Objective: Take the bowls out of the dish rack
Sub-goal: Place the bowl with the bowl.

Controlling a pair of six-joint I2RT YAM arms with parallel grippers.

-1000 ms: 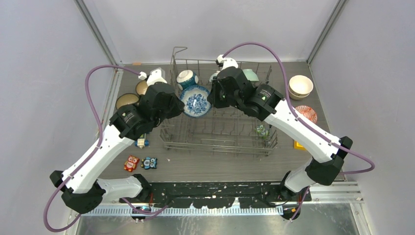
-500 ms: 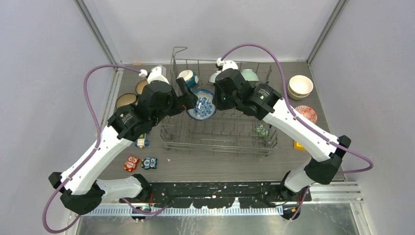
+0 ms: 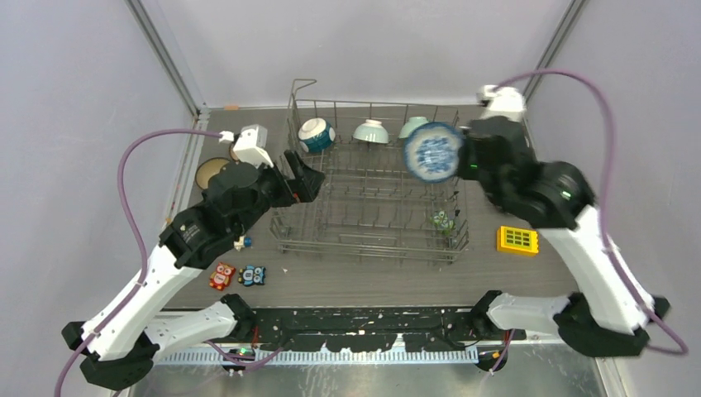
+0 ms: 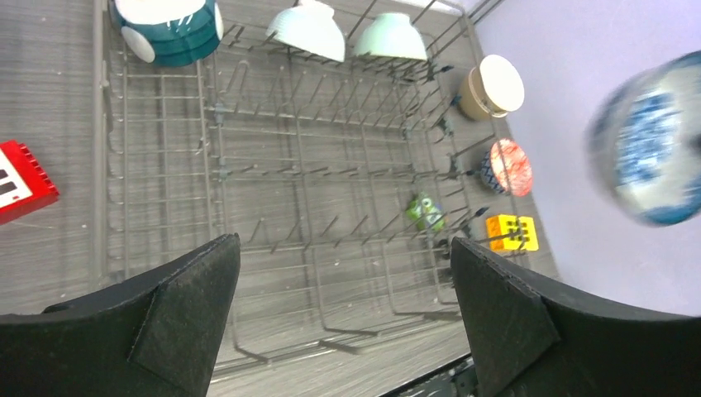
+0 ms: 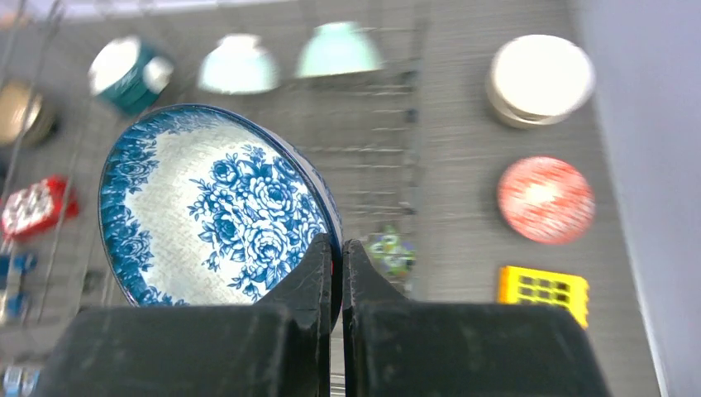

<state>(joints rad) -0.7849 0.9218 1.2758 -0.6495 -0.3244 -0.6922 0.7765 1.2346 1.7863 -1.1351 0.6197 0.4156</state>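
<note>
one blue floral bowl [image 5: 215,207] in right claw [image 5: 337,251]

White arms [image 3: 157,273] with black joints [image 3: 236,186], purple cables [image 3: 174,132] and black wedge-shaped pincer fingers [image 4: 186,306].

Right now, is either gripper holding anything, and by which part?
The right gripper pinches the blue-and-white bowl by its rim, one finger inside and one outside. The left gripper is open and holds nothing.

Blue-floral bowl [image 3: 432,150] aloft, tilted; three bowls [image 3: 371,131] along dish rack [image 3: 364,217] rear.
</note>
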